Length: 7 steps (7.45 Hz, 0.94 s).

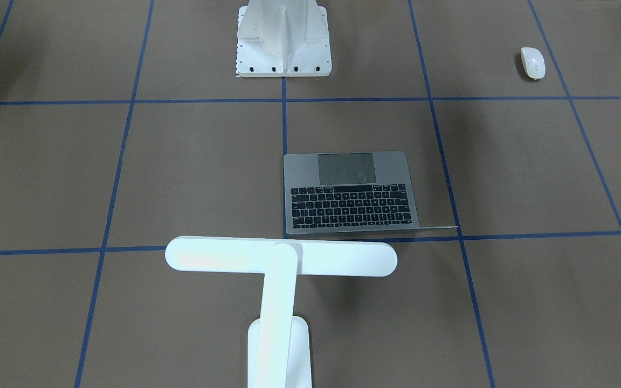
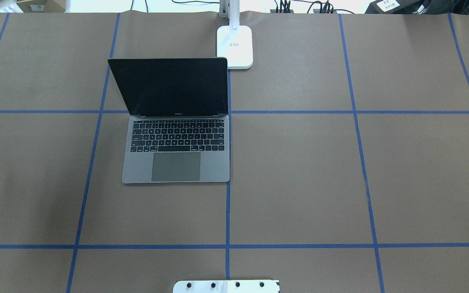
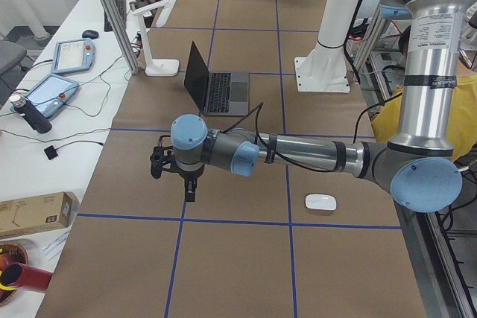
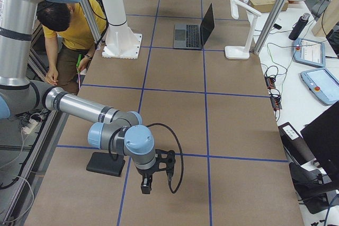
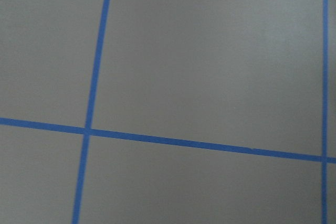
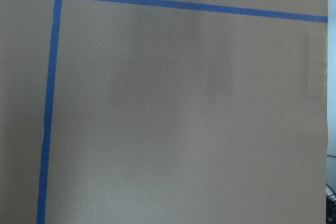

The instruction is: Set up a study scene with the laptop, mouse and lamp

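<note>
The laptop (image 2: 177, 150) stands open in the middle of the table, its dark screen upright and its trackpad toward the robot; it also shows in the front view (image 1: 351, 194). The white lamp (image 1: 281, 258) stands just behind it, with its base (image 2: 235, 44) at the far edge. The white mouse (image 1: 532, 62) lies alone on the robot's left side, near the robot (image 3: 320, 202). My left gripper (image 3: 190, 190) hangs over bare paper, away from the mouse; it is open. My right gripper (image 4: 145, 186) hangs beside a black mouse pad (image 4: 106, 163); it is open too.
The white flanged pedestal (image 1: 283, 43) stands at the robot's side of the table. A person in a yellow shirt (image 4: 69, 25) bends beside it. Tablets and cables (image 4: 318, 67) lie beyond the far edge. Both wrist views show brown paper and blue tape lines; the right one also shows the table's edge and cables beyond it.
</note>
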{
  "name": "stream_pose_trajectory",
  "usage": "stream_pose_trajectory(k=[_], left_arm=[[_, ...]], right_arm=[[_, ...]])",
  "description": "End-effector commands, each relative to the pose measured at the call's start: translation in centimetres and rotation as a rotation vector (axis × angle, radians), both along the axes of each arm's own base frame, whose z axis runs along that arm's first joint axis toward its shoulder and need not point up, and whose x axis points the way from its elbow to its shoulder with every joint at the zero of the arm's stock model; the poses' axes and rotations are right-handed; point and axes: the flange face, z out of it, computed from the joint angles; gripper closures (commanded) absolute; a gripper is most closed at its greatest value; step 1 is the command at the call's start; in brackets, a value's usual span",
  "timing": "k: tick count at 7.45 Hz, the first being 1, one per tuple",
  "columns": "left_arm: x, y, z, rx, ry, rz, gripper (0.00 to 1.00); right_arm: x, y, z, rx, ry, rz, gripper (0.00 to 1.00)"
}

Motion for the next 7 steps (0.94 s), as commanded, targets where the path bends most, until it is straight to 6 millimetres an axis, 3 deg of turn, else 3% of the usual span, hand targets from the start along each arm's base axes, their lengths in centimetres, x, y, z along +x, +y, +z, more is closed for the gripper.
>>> stream_pose_trajectory(k=[1, 2, 4, 7], left_arm=[[-1.0, 1.7, 2.3, 0.005, -0.017, 0.023, 0.0], [-1.5, 3.3, 4.0, -0.007, -0.024, 0.033, 0.0], [-1.7, 5.0, 5.5, -0.034, -0.022, 0.029, 0.0], [-2.0, 5.7, 6.4, -0.054, -0.043, 0.024, 0.0]], right_arm=[[-0.5, 4.5, 2.0, -0.117, -0.1, 0.112, 0.0], [-0.6, 4.4, 1.7, -0.267, -0.113, 0.285, 0.0], [-0.7, 3.5, 1.2, -0.48, -0.12, 0.522, 0.0], [-2.9, 2.7, 0.7, -0.686, -0.109, 0.663, 0.01]])
